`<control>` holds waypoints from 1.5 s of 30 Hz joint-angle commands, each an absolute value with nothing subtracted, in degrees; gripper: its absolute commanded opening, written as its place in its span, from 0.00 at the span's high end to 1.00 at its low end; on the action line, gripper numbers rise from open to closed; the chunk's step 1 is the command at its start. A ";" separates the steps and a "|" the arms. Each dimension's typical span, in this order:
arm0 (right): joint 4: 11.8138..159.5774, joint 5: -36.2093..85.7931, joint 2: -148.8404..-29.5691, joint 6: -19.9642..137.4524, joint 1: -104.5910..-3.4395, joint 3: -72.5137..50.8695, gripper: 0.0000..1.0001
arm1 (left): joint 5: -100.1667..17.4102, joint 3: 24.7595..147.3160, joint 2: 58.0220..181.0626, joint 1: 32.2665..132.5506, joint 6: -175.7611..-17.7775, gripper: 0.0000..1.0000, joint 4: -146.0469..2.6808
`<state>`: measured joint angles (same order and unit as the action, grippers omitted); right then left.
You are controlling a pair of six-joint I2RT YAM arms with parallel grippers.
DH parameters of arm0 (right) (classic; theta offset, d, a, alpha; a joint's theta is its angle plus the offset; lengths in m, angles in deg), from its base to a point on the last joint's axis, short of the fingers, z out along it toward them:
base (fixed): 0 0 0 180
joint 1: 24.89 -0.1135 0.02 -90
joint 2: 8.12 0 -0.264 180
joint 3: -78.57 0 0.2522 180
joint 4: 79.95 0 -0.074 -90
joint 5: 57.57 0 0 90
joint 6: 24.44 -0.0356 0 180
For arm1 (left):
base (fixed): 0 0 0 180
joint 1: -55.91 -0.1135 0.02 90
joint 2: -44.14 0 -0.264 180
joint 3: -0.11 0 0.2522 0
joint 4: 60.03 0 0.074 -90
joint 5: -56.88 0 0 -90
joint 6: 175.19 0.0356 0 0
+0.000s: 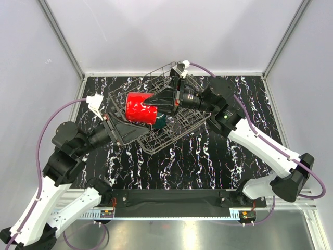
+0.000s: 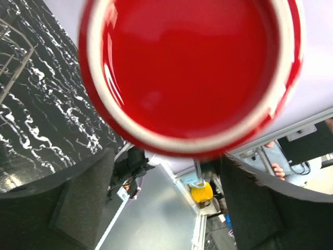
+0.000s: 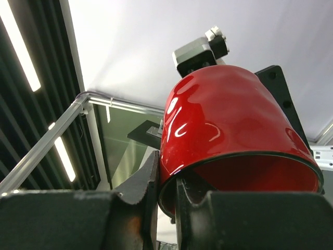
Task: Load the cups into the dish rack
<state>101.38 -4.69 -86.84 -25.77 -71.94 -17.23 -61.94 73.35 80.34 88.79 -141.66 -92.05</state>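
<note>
The red cup (image 1: 141, 108) hangs on its side above the wire dish rack (image 1: 174, 136). My right gripper (image 1: 165, 100) is shut on its rim, one finger outside (image 3: 148, 179) and one inside the wall of the cup (image 3: 229, 130). My left gripper (image 1: 125, 127) is open just in front of the cup. In the left wrist view the red base (image 2: 192, 67) fills the top, with the gripper (image 2: 166, 198) and its spread fingers (image 2: 83, 203) below it and apart from it. A dark teal cup (image 1: 160, 121) lies in the rack under the red one. The orange and clear cups are out of view.
The rack stands tilted on the black marbled table (image 1: 218, 161), mid-back. White walls with metal corner posts (image 1: 83, 73) close in the table on three sides. The arms' base rail (image 1: 171, 200) runs along the near edge.
</note>
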 commanded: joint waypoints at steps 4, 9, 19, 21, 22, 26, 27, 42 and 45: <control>108.88 -7.12 -84.33 -25.76 -71.56 -15.96 1.00 | -61.59 73.37 82.45 88.78 -145.65 0.27 -83.99; 111.16 -7.03 -84.41 -25.76 -71.56 -15.26 1.00 | -62.29 73.19 83.86 88.78 -146.62 0.53 -82.49; 82.58 -4.06 -83.45 -7.45 -71.47 -25.50 0.58 | -58.09 77.49 87.20 88.78 -140.93 1.00 -88.19; 63.24 1.89 -83.45 -0.31 -71.21 -30.17 0.34 | -56.68 79.86 89.91 88.78 -138.11 1.00 -93.53; 57.69 4.02 -83.36 5.91 -71.21 -34.37 0.27 | -55.89 82.05 91.06 88.78 -135.84 1.00 -95.04; 38.33 11.15 -81.69 12.03 -69.54 -38.81 0.05 | -55.27 83.21 94.76 88.78 -134.32 1.00 -93.74; 35.95 14.03 -81.08 12.64 -69.10 -39.16 0.04 | -54.83 83.48 96.15 88.78 -134.06 1.00 -93.13; -2.74 41.05 -71.67 21.70 -67.96 -44.26 0.06 | -40.78 100.43 125.94 95.37 -121.76 1.00 -96.02; -5.02 39.38 -71.14 24.24 -68.04 -44.70 0.05 | -35.33 106.75 133.66 96.60 -119.47 1.00 -97.51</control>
<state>9.91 37.34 -71.43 20.28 -68.22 -43.37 -42.40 99.54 129.96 95.61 -124.06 -102.04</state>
